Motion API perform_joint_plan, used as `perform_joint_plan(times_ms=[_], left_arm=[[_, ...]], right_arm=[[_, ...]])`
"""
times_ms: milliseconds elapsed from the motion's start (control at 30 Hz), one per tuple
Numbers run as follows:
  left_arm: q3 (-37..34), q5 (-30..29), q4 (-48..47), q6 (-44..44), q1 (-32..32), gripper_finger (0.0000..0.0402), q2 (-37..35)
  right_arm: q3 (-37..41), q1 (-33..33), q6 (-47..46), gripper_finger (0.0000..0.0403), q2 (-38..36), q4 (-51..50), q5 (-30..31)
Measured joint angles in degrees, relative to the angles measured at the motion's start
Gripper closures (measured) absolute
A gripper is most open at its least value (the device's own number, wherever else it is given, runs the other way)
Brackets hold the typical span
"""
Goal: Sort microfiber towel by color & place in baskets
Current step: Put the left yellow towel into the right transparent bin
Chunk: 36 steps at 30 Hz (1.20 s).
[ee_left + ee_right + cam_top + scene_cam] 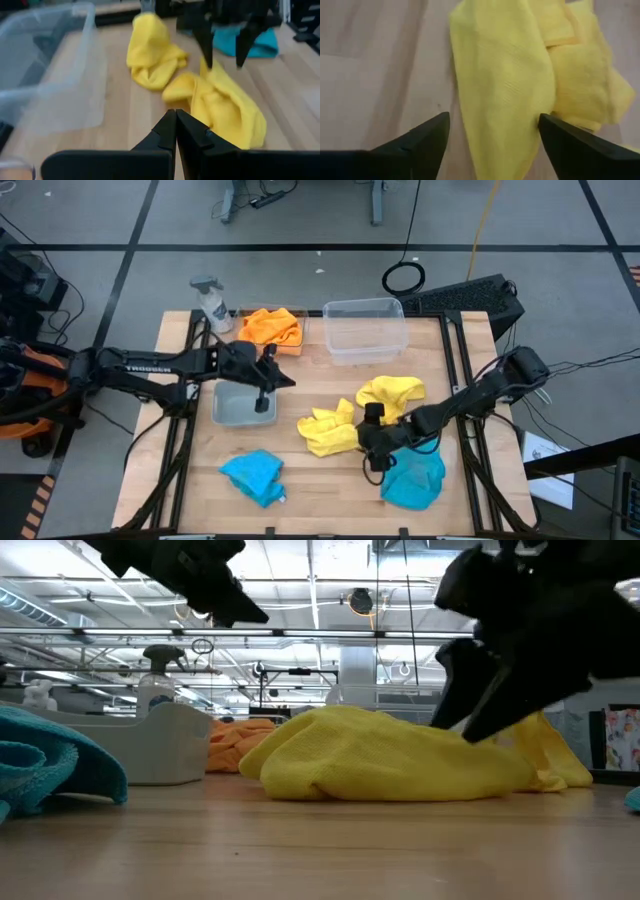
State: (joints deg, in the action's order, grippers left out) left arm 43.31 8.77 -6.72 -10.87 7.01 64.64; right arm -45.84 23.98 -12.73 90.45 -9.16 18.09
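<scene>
My right gripper (370, 442) is open and points down over the near yellow towel (328, 432). In the right wrist view its fingers stand on either side of that towel's (505, 75) long fold. A second yellow towel (391, 394) lies just beyond it. My left gripper (263, 392) is shut and hovers over an empty basket (226, 412); its shut fingers (176, 127) show in the left wrist view. Orange towels (272, 327) lie in the far-left basket (300, 315). Two blue towels (252, 475) (415, 480) lie bunched on the table near its front edge. My right gripper comes at the near yellow towel from above, one finger (570, 142) close beside the edge of its fold (540, 105). I cannot tell whether it touches the cloth. The towel lies slack on the table.
An empty see-through basket (365, 330) stands at the far middle of the table. A white spray bottle (212, 305) stands at the far-left corner. Bare wood shows between the blue towels and along the near edge.
</scene>
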Motion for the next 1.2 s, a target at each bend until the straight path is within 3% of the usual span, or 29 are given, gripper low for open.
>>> perform_joint_plan(times_ms=[200,367,533,733,1033,1200], left_arm=[[-1.8,-1.9,6.5,-0.2,-2.5,0.0387,0.0],[-1.8,-2.0,6.6,-0.1,-3.6,0.0387,0.4],[-1.8,-2.0,8.3,0.0,-3.8,0.0387,1.7],[-1.8,-2.0,10.6,-0.1,-3.8,0.0387,4.7],[-1.8,-1.9,14.5,0.0,-3.8,0.0387,9.9],[-1.8,-1.4,16.7,0.3,-5.1,0.0383,11.3]], right_arm=[[0.0,-0.3,3.1,0.0090,5.8,6.2,6.1],[0.0,-3.6,4.8,0.0090,10.3,10.1,5.4],[-0.4,-7.4,4.6,0.0102,14.1,12.6,-0.3],[-0.2,-9.0,4.4,0.0181,15.2,15.6,-5.2],[-0.1,-9.0,4.7,0.0382,14.8,16.3,-4.7],[0.3,-9.0,4.6,0.0386,10.9,13.7,-4.6]])
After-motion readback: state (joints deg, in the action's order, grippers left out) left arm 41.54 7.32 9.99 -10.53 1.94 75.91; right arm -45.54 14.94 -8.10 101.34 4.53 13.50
